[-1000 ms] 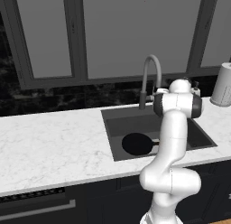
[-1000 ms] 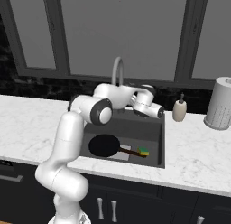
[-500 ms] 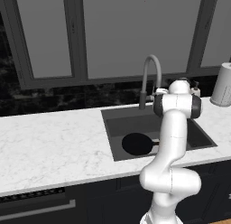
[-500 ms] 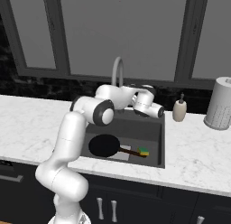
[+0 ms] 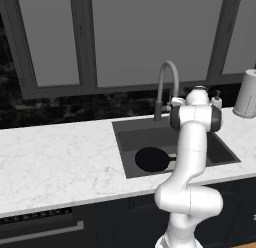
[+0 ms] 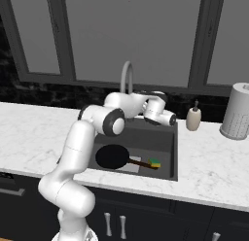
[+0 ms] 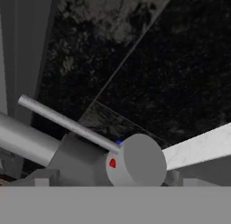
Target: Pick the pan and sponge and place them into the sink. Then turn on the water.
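Both pan [image 6: 113, 156] and sponge [image 6: 154, 163] lie in the sink [image 6: 168, 138], so placement appears complete. Gripper [image 6: 171, 119], jaws apart and empty, sits at the faucet [image 7: 85, 148] lever [image 7: 67, 123], apparently to start water.

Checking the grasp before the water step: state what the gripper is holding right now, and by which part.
Nothing is held. The gripper is open by the faucet, its lever just ahead; the pan and sponge lie in the sink.

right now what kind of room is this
A kitchen, rendered rather than real. A marble-look counter holds a recessed sink with a gooseneck faucet, dark cabinets sit below, and a pan and sponge lie in the basin.
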{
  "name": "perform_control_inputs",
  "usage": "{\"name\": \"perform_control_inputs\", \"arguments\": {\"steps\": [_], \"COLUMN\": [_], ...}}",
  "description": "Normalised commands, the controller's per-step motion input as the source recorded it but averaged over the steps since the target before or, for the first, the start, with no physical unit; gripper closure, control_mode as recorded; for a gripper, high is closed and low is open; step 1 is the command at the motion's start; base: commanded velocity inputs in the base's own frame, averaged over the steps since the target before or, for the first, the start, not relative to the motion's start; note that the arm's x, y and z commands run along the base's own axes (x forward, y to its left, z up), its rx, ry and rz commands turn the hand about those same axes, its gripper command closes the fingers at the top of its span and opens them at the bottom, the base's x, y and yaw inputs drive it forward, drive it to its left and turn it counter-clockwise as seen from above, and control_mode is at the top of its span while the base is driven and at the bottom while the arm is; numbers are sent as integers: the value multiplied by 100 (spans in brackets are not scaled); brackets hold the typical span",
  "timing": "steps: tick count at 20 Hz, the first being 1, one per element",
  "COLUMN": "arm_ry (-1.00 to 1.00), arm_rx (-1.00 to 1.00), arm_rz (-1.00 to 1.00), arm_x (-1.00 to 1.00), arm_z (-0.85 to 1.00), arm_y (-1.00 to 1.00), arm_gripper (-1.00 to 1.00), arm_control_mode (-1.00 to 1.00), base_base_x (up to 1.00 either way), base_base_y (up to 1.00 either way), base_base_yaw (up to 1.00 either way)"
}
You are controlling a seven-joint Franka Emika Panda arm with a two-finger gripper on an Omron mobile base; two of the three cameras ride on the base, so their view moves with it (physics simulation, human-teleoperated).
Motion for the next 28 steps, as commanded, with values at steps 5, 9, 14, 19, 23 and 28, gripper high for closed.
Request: {"name": "perform_control_inputs", "arguments": {"steps": [5,9,14,19,23,28], "arm_ry": [0,0,0,0,0,0], "arm_rx": [0,0,0,0,0,1], "arm_rz": [0,0,0,0,0,0], "arm_x": [17,16,17,14,5,0], "arm_z": [-4,0,-1,-9,-8,-6], "arm_y": [0,0,0,0,0,-1], "arm_gripper": [-100,-100,-100,100,100,100], "arm_control_mode": [-100,-100,-100,-100,-100,-100], "base_base_x": [0,0,0,0,0,0], "base_base_y": [0,0,0,0,0,0], "base_base_yaw": [0,0,0,0,0,0]}}
